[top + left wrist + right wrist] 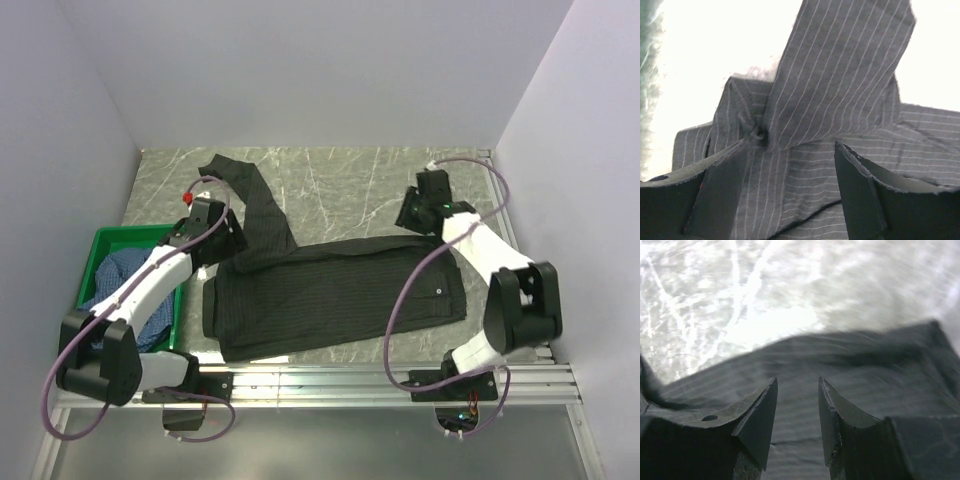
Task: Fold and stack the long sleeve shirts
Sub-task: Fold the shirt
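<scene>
Black cloth with pale pinstripes covers the middle of the table [340,175]. The black shirt [340,290] lies flat, its long axis running left to right between the two arms. Its sleeve [262,205] trails from the left end toward the far-left corner. The left gripper [205,228] hangs right over that sleeve's root, fingers parted and empty, so I judge it the nearer arm for folding the sleeve in. The right gripper [415,210], also parted and empty, hovers at the shirt's far-right corner. The blue shirt [120,275] sits bunched in the green crate [100,240], off to the left.
</scene>
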Controlling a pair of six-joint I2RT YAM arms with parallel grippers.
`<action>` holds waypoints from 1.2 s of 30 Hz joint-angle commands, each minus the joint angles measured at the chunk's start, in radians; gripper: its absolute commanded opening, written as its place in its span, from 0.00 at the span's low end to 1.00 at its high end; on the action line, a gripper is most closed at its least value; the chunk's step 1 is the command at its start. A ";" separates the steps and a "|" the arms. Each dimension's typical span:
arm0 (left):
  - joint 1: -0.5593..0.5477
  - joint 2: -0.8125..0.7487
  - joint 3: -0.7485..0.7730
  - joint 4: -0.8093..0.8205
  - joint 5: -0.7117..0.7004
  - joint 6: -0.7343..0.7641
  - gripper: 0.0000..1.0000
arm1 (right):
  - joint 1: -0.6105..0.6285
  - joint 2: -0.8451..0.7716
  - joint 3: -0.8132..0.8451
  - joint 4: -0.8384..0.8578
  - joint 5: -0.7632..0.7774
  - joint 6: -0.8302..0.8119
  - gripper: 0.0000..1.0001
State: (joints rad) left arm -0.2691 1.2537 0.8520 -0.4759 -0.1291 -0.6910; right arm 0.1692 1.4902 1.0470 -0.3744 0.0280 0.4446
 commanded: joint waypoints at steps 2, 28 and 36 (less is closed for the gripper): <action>-0.004 0.068 0.067 0.019 -0.014 0.010 0.74 | 0.061 0.119 0.093 0.014 0.029 0.016 0.46; -0.002 0.042 0.047 -0.029 -0.038 0.044 0.74 | 0.147 0.042 -0.018 -0.103 0.118 0.022 0.45; 0.008 0.165 0.127 -0.013 0.003 0.038 0.83 | -0.108 0.054 -0.054 -0.017 -0.011 0.104 0.52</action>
State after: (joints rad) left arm -0.2672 1.3861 0.9218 -0.5022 -0.1474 -0.6628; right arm 0.1413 1.5345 1.0004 -0.4351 0.0757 0.5011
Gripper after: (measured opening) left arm 0.823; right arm 0.501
